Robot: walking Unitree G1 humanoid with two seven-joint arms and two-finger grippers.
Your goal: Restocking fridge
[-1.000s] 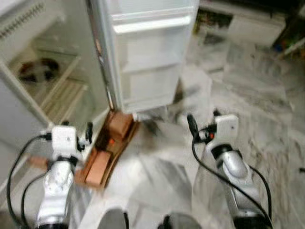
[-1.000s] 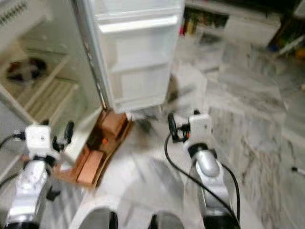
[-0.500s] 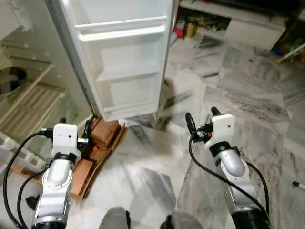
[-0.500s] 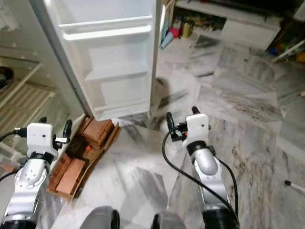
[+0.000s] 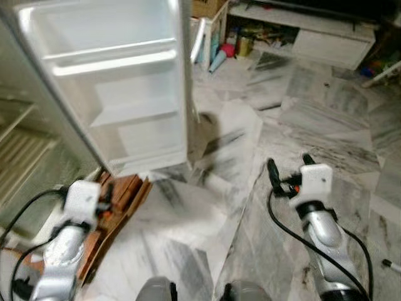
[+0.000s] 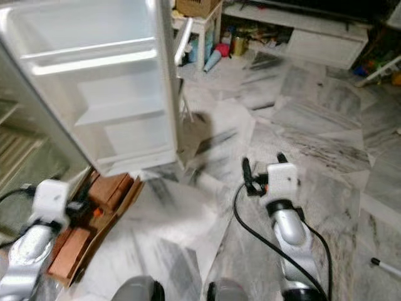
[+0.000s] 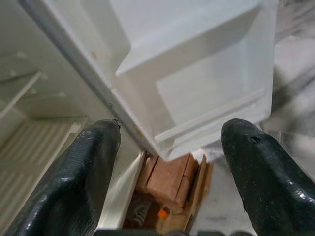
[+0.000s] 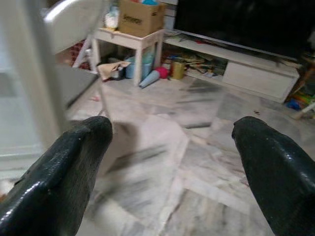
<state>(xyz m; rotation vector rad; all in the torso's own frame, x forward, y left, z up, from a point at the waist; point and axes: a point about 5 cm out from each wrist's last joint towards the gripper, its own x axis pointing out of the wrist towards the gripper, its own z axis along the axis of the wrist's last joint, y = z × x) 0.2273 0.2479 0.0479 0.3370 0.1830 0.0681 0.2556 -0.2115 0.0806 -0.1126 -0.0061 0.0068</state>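
Fridge door swung wide open, white inner shelves bare, hinged off the cabinet at the robot's left, where the fridge interior with its ribbed shelves runs off the edge of the head views. Beneath the door's lower corner, a stack of reddish bricks on a wooden board lying on the marble floor, with a small orange spot among the bricks. Left end effector low at the robot's left, just beside the bricks, pointing toward the door's bottom edge — fingers spread wide, nothing between them. Right end effector held out over bare floor at the robot's right, well apart from the fridge, aimed toward the far side of the room; fingers likewise parted and holding nothing. Black cables looping from both wrists back along the silver arms. Farther off, beyond the door's free edge — a small white side table carrying a cardboard box, a blue cone-shaped thing and a red thing on the floor next to it, then a long low white cabinet with clutter on its open shelf and a dark screen above it. Head views slightly blurred.
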